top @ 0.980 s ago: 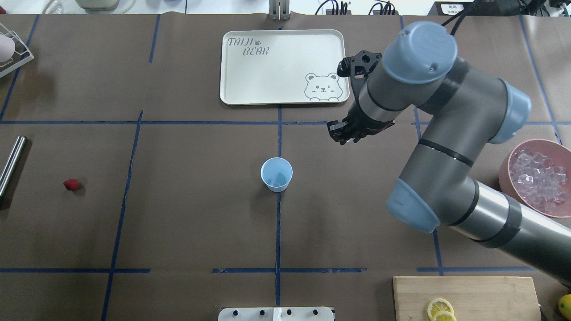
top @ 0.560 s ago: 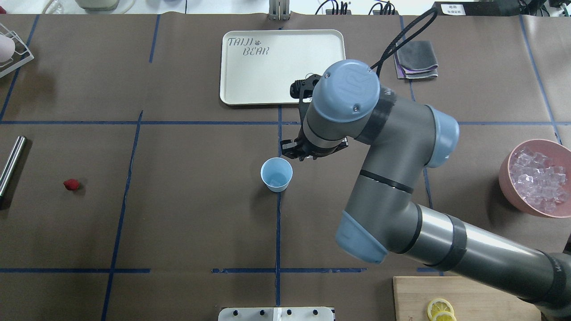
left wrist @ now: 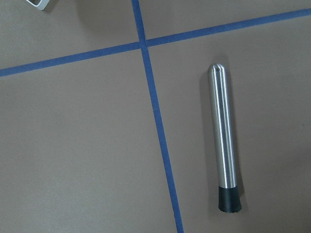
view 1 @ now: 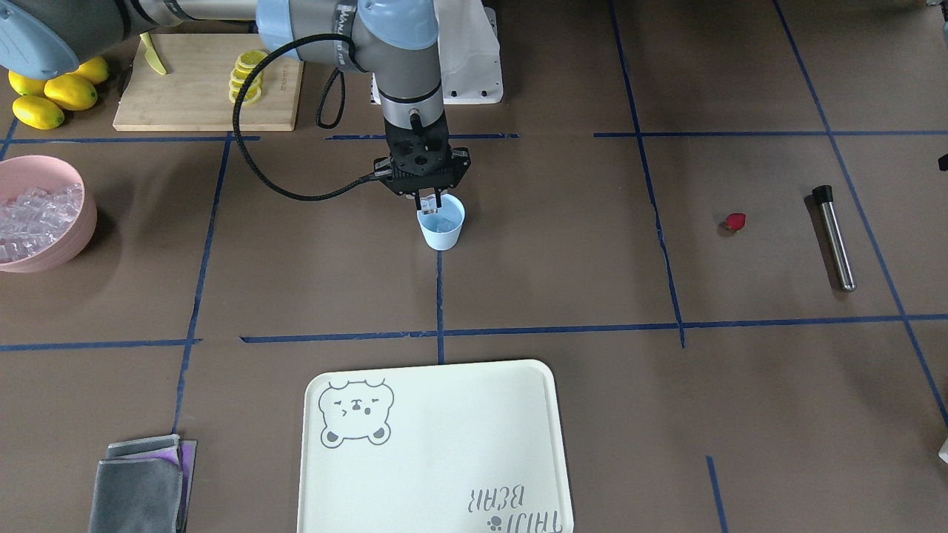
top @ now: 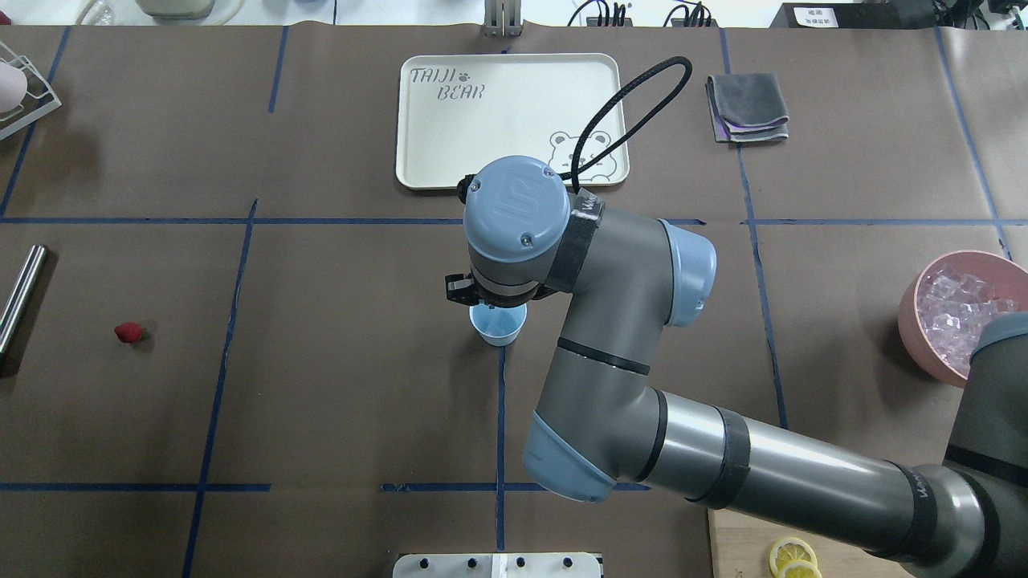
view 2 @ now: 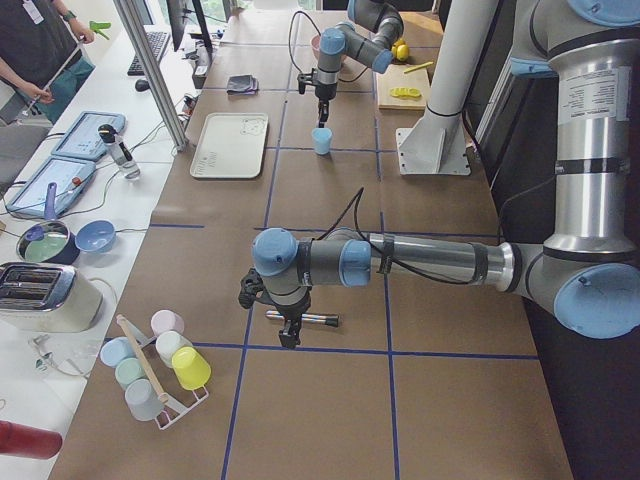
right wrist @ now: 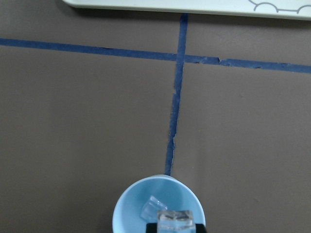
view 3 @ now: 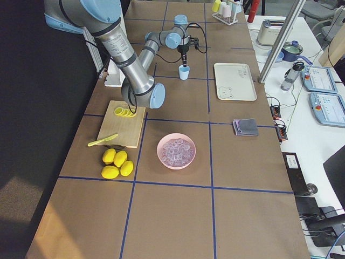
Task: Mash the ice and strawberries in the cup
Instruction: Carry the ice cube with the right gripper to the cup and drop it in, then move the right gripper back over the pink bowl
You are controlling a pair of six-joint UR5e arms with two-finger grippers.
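Exterior front-facing view shows the right tool (view 1: 429,200) poised directly above the light blue cup (view 1: 442,228) on the tabletop (view 1: 563,244). Its fingers are clamped on a clear ice cube (right wrist: 176,221) just over the mouth, while the strawberry (view 1: 735,221) lies well apart, near a steel rod (view 1: 835,240). The right wrist view reveals a second cube (right wrist: 148,209) lying inside the cup, whereas overhead the arm's wrist hides the tool and part of the rim. The left tool (view 2: 289,335) appears only in the left side view, hanging near the rod, and whether it is open or closed cannot be told.
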